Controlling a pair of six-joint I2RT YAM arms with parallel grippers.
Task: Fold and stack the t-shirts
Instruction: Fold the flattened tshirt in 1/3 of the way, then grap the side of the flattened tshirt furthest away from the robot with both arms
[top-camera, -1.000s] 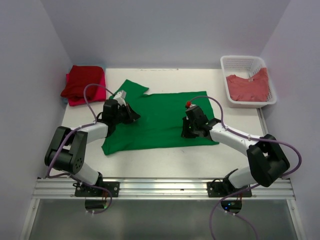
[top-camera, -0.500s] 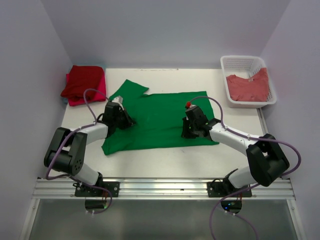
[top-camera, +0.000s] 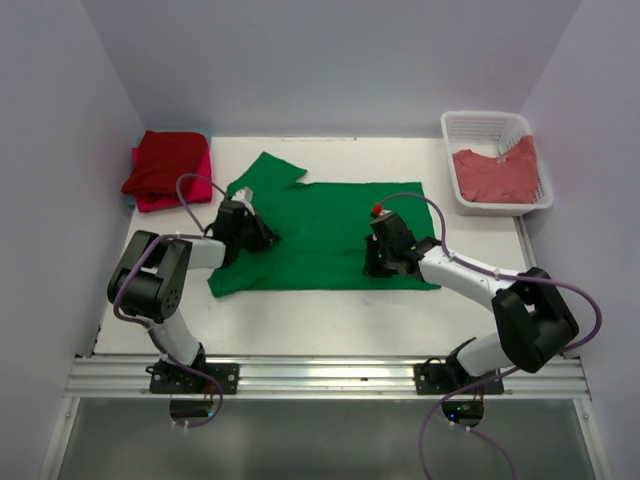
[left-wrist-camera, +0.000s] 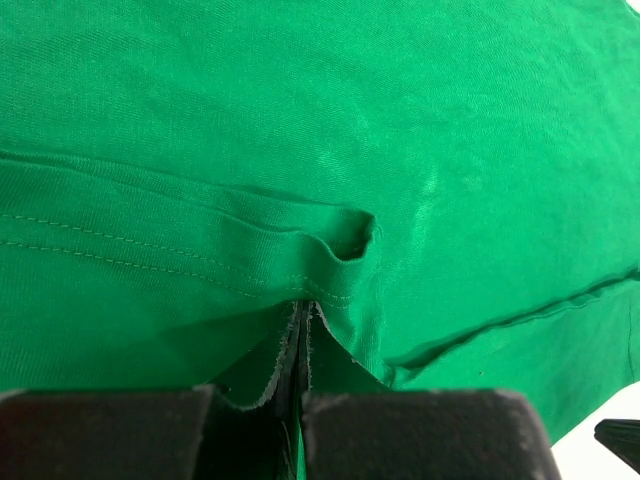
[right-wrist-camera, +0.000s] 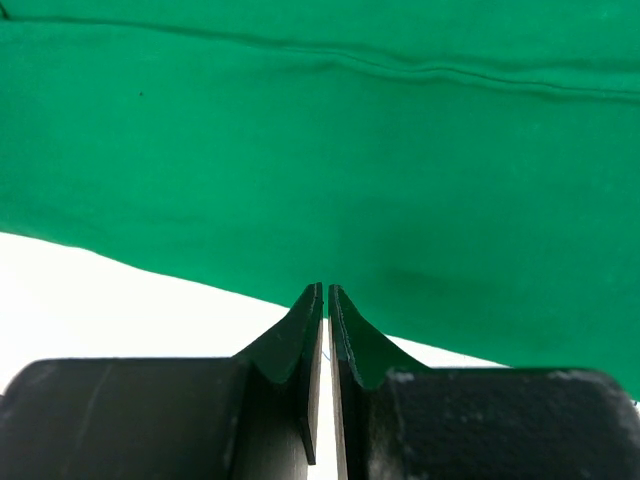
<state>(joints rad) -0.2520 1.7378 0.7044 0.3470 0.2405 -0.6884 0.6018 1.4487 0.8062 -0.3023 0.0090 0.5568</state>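
A bright green t-shirt (top-camera: 320, 225) lies spread across the middle of the table. My left gripper (top-camera: 268, 238) is low on its left part. In the left wrist view that gripper (left-wrist-camera: 303, 305) is shut on a stitched fold of the green t-shirt (left-wrist-camera: 300, 120). My right gripper (top-camera: 376, 267) sits at the shirt's near edge, right of centre. In the right wrist view the right gripper (right-wrist-camera: 326, 288) has only a hairline gap between its jaws. Its tips are just above the edge of the green t-shirt (right-wrist-camera: 320, 150). Two folded t-shirts, red (top-camera: 165, 160) on pink (top-camera: 178, 196), lie at the back left.
A white lattice basket (top-camera: 480, 118) stands at the back right and holds a salmon-red t-shirt (top-camera: 495, 175). White walls close in the table on the left, right and back. A strip of bare table runs along the near edge before the arm bases.
My left gripper has shifted slightly right and toward the back with the cloth in it. The shirt's left edge and sleeve have been drawn inward. The right arm has stayed put.
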